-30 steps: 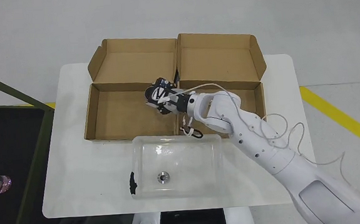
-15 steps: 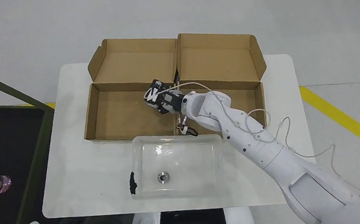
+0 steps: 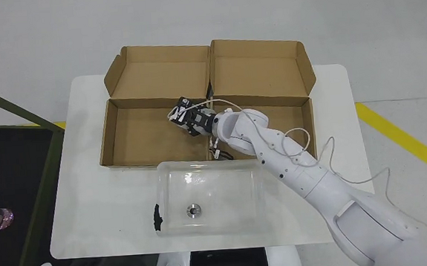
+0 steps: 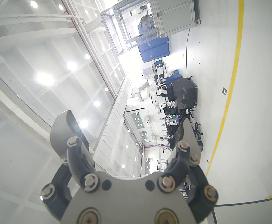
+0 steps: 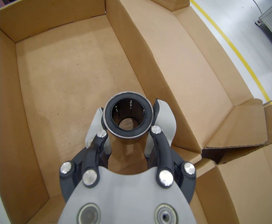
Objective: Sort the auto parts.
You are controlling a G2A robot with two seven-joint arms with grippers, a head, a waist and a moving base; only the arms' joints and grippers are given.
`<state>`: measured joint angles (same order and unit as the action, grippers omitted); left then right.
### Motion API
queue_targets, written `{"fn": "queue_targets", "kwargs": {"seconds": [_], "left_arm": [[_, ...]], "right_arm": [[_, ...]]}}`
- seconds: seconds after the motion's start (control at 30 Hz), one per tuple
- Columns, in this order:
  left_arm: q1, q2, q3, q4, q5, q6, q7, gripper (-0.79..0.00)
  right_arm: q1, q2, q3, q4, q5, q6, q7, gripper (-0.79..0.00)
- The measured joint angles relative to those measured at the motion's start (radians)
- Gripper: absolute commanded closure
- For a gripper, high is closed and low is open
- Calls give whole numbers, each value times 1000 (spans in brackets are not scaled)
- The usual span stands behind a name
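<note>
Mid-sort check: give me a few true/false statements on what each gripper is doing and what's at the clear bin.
1. The right gripper is shut on a black hollow cylinder. True.
2. That cylinder is held over the clear bin. False: it is over the left cardboard box in the top view.
3. A small round metal part lies in the clear bin. True.
4. The left gripper is clamped on a part. False: it is open with nothing between its fingers.
5. A black item sits at the clear bin's left wall. True.
</note>
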<state>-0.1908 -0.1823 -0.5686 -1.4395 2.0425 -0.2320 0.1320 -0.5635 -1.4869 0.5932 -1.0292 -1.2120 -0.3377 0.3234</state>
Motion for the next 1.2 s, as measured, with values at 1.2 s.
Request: {"fn": "queue_targets", "kwargs": {"seconds": [1.2], "left_arm": [[0, 0, 0, 0, 0, 0, 0, -785]], "right_arm": [[-360, 124, 259, -720, -133, -343, 130, -523]]}}
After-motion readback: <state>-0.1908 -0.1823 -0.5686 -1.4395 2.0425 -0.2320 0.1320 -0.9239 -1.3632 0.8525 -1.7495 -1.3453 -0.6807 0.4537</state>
